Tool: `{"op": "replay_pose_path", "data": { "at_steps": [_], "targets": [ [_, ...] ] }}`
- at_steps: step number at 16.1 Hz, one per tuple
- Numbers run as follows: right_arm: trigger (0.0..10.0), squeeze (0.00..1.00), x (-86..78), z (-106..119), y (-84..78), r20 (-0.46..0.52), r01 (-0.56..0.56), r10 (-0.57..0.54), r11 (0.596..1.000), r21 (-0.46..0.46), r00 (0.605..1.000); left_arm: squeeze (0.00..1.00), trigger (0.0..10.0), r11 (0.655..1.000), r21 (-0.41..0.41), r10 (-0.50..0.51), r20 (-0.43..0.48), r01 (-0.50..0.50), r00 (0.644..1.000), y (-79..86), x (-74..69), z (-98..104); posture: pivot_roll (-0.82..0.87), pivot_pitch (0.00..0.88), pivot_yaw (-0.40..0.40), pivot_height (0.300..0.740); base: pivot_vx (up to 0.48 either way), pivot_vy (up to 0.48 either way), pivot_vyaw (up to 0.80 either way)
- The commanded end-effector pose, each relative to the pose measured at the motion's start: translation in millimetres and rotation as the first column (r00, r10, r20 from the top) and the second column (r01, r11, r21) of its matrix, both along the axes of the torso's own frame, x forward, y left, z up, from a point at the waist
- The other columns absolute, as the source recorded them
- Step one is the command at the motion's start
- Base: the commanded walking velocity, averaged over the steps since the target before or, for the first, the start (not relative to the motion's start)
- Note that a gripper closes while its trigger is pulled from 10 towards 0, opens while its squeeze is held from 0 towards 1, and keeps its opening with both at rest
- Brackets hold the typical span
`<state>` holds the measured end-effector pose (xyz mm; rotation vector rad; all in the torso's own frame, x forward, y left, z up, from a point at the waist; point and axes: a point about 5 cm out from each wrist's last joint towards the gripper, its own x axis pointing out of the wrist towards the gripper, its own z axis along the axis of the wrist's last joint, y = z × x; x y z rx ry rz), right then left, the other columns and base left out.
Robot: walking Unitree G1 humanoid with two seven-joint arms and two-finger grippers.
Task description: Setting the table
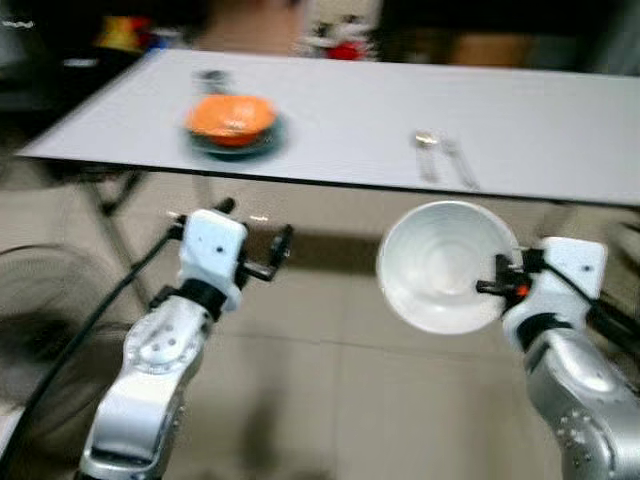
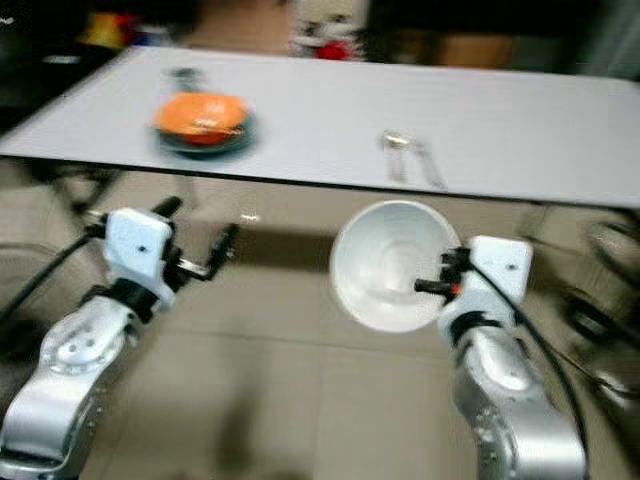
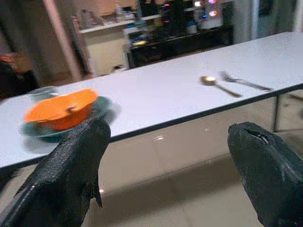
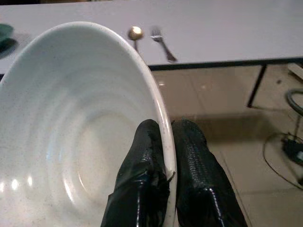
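A long white rectangular counter (image 1: 350, 120) spans the upper half of the head view, above a beige tiled floor (image 1: 330, 400). In the lower right of the frame, short of the counter's near edge and over the floor, the right claw (image 1: 492, 287) holds a large white ceramic bowl (image 1: 440, 265) tipped on its side, its two black fingers (image 4: 142, 189) pinching the rim, one inside and one outside. In the lower left, the left claw (image 1: 258, 240) hangs with its fingers (image 3: 71, 165) spread wide and nothing between them. On the counter at upper left, an orange bowl (image 1: 230, 116) sits on a dark green plate (image 1: 238, 143). Right of centre on the counter, a metal spoon (image 1: 427, 150) and a metal fork (image 1: 460, 162) lie side by side.
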<state>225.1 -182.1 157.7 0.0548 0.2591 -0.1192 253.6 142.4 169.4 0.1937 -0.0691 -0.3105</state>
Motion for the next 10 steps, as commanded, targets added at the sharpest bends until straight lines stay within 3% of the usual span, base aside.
{"op": "replay_pose_path", "data": {
  "at_steps": [1, 5, 7, 10],
  "targets": [
    [10.0, 0.0, 0.5, 9.9, -1.5, 0.043, 0.005, -0.004, 1.0, -0.02, 0.999, 0.03, 10.0, 1.0, -0.017, -0.001, -0.003, 0.001, 1.0, -1.3, 1.9, 1.6, 0.06, 0.0, 0.017, 0.74, 0.0, 0.0, 0.0],
    [10.0, 0.0, 3.3, 16.3, -0.2, 0.081, -0.01, 0.018, 0.995, -0.101, 0.997, 0.04, 10.0, 1.0, -0.005, -0.007, -0.002, 0.007, 1.0, -1.3, 4.7, 1.2, 0.05, 0.0, 0.023, 0.74, 0.0, 0.0, 0.0],
    [10.0, 0.0, 4.5, 16.2, -1.0, 0.076, 0.002, 0.004, 0.997, -0.079, 0.997, 0.05, 10.0, 1.0, -0.01, -0.015, 0.001, 0.015, 1.0, -1.8, 4.3, 1.8, 0.05, 0.0, 0.022, 0.74, 0.0, 0.0, 0.0],
    [10.0, 0.0, 4.0, 19.6, 2.2, 0.107, -0.031, 0.032, 0.999, -0.007, 0.994, 0.07, 10.0, 0.999, -0.024, -0.025, -0.001, 0.025, 1.0, -2.5, 3.8, 2.2, 0.06, 0.0, 0.02, 0.74, 0.278, 0.0, 0.0]
  ]
}}
